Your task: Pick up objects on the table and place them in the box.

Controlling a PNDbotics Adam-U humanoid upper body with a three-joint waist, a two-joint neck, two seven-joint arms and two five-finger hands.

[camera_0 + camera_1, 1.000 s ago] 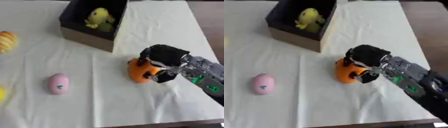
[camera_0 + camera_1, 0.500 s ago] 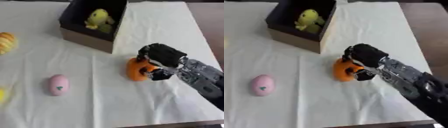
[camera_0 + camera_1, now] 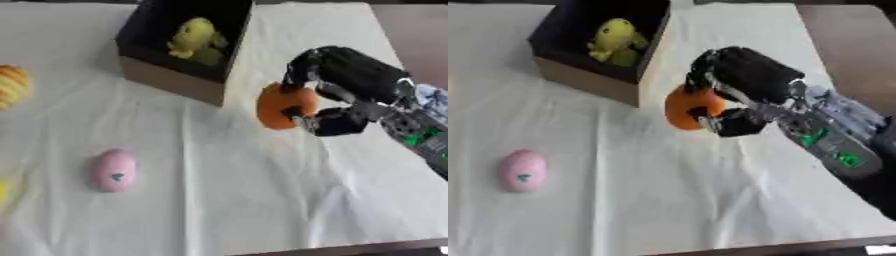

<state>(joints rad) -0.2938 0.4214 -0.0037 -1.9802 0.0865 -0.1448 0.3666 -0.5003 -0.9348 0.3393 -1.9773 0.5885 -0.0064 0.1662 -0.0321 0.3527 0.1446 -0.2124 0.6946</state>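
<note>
One orange object (image 3: pixel 278 106) sits in the right hand (image 3: pixel 337 95), fingers curled round it — just beside the box (image 3: pixel 179 82), seemingly off the cloth. Mid-carry, I'd say. Next: over the rim, beside the yellow toy (image 3: pixel 197 40), then release. Pink egg (image 3: pixel 115 169) waits.

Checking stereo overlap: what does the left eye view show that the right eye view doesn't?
Left eye only: a striped yellow-orange object at the left edge, and a yellow sliver lower down. Right eye only: nothing extra I can make out. Both: the right hand curled around the orange object, the box holding a yellow toy, and the pink egg on the white cloth.
</note>
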